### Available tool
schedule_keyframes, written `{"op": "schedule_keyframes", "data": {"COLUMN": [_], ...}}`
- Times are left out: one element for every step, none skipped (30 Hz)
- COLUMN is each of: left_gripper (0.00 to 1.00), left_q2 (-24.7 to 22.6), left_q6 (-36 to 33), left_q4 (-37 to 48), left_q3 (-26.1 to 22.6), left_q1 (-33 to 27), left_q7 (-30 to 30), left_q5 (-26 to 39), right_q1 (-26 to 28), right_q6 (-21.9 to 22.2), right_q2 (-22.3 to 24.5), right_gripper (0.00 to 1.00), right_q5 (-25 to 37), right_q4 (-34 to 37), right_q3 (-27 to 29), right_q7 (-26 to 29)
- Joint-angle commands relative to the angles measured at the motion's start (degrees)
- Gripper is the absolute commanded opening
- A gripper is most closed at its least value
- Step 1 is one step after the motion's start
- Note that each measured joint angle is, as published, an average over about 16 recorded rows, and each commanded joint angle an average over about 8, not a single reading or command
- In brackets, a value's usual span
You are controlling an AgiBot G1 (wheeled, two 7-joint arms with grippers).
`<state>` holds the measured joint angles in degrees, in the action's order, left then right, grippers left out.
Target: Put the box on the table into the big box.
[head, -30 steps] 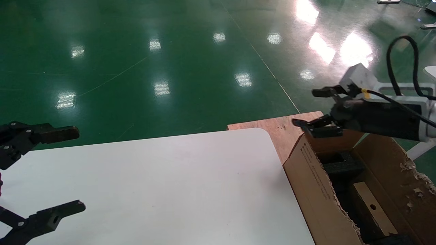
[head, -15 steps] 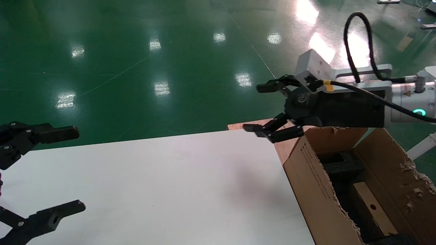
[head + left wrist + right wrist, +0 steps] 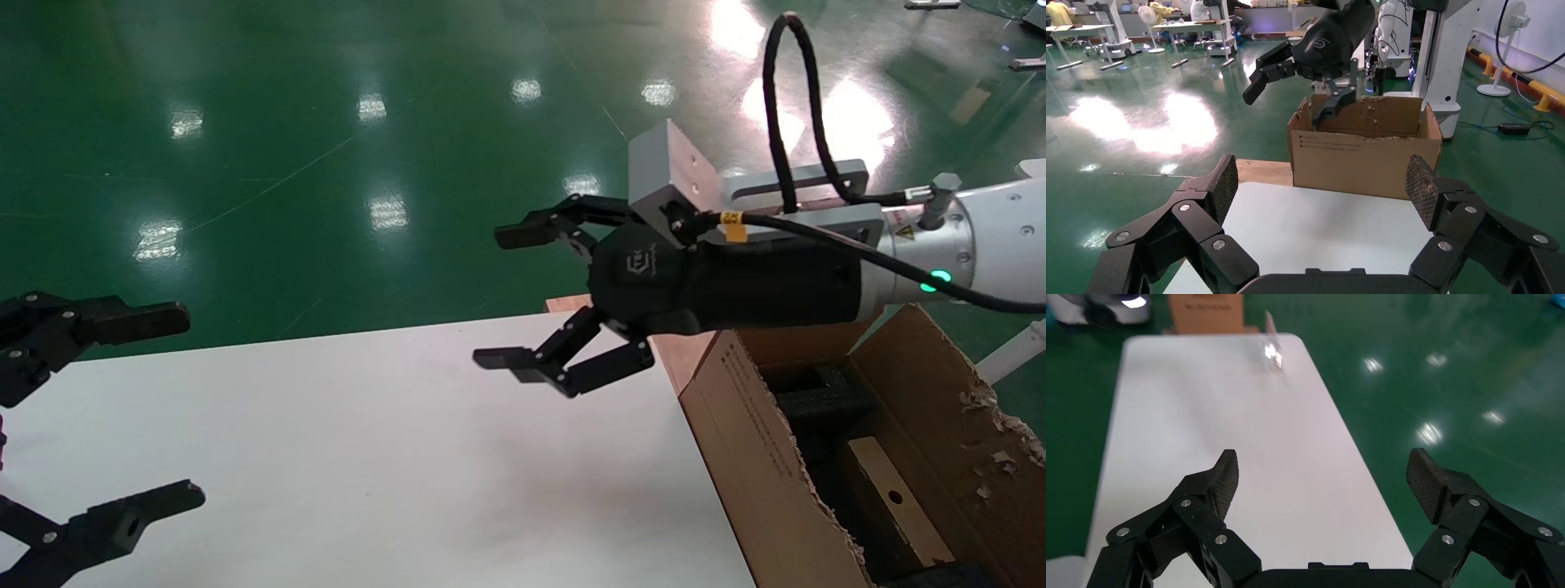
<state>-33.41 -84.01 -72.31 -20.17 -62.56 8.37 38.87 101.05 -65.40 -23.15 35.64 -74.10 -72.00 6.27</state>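
1. Brown corrugated big box stands beside the table; black foam and the box, seemingly wedged upright, lie inside.
2. Right gripper spread wide, empty, above the table's far corner.
3. Left gripper parked, spread, empty.

We see a glossy green floor with bright light patches and a thin pale line crossing it. A flat wooden board lies past the white top's rounded corner. From the left wrist we see white tables and a fan far off, a white column, and a black cable on the floor.
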Motion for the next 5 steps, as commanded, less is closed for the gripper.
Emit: {"op": "schedule_keyframes", "data": {"left_gripper": [1.0, 1.0, 1.0, 1.0, 1.0], "left_q2": [0.0, 0.0, 0.0, 0.0, 0.0], "left_q6": [0.0, 0.0, 0.0, 0.0, 0.0], "left_q4": [0.0, 0.0, 0.0, 0.0, 0.0], "left_q3": [0.0, 0.0, 0.0, 0.0, 0.0], "left_q1": [0.0, 0.0, 0.0, 0.0, 0.0], "left_q7": [0.0, 0.0, 0.0, 0.0, 0.0], "left_q5": [0.0, 0.0, 0.0, 0.0, 0.0], "right_q1": [-4.74, -6.34, -7.11, -7.9, -8.72], "right_q6": [-2.44, -3.26, -3.65, -4.06, -4.48], "right_q2": [-1.42, -1.91, -2.14, -2.38, -2.62], "right_gripper": [1.0, 1.0, 1.0, 1.0, 1.0], "right_q5": [0.75, 1.0, 1.12, 1.25, 1.37], "right_q4": [0.06, 0.08, 0.09, 0.1, 0.11], "right_q3": [6.72, 8.99, 10.08, 11.2, 12.36], "right_q7": [0.54, 0.72, 0.81, 0.9, 0.99]}}
